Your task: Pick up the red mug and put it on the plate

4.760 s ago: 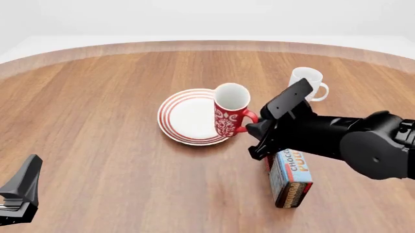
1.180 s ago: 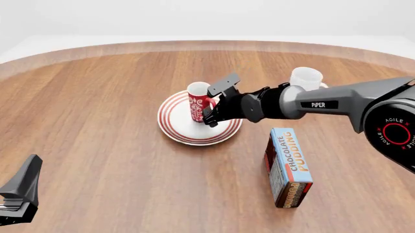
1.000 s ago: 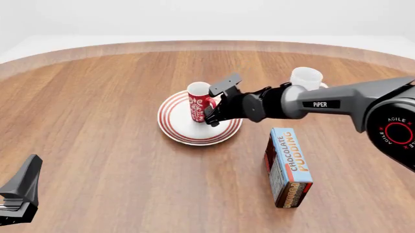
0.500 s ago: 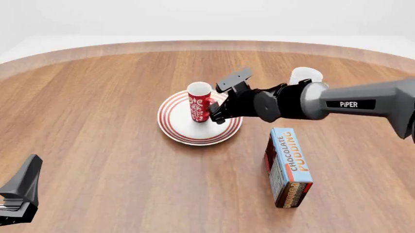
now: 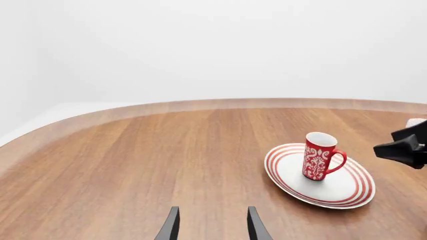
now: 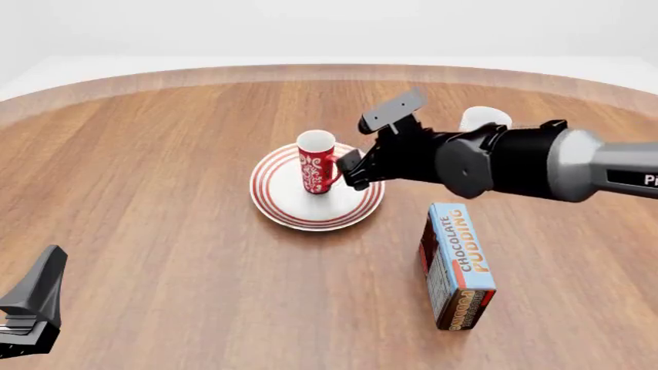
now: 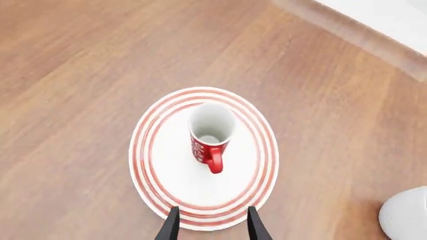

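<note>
Beside the plate holding the red mug, a "CHOCOLATE PUDDING" box; right hand spread.

Right gripper raised, fingers apart, empty; left gripper low, parted.

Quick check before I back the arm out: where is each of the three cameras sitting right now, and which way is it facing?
Front view: fixed above the arms' side, looking forward and down the table; shows the right gripper open beside the red mug and part of the left gripper.
Left wrist view: low over the table, looking across to the plate; its fingertips show.
Right wrist view: above the plate, looking down into the mug; its fingertips show.
All three share the mug upright on the plate.
</note>
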Controlling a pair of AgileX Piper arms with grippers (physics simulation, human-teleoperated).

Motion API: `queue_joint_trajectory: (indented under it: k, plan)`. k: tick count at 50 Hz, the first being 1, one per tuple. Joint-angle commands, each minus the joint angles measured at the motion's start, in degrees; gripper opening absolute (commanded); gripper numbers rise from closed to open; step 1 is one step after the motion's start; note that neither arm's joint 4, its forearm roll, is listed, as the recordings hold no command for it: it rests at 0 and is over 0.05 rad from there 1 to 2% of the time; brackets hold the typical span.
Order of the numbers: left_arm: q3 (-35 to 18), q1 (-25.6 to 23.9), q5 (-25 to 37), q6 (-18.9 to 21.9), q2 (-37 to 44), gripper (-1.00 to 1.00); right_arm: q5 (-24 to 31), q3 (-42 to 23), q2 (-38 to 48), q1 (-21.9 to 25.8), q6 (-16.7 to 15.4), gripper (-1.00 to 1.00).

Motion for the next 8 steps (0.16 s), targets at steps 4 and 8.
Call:
queue_joint_trajectory:
  k: [4, 8]
  plan:
    - [0.00, 0.00, 0.00, 0.00, 0.00, 1.00, 1.11, 2.76, -6.73, 1.25, 0.15, 1.00]
    - [0.00, 0.00, 0.00, 0.00, 0.00, 1.00, 1.32, 4.05, -8.91, 1.31, 0.10, 1.00]
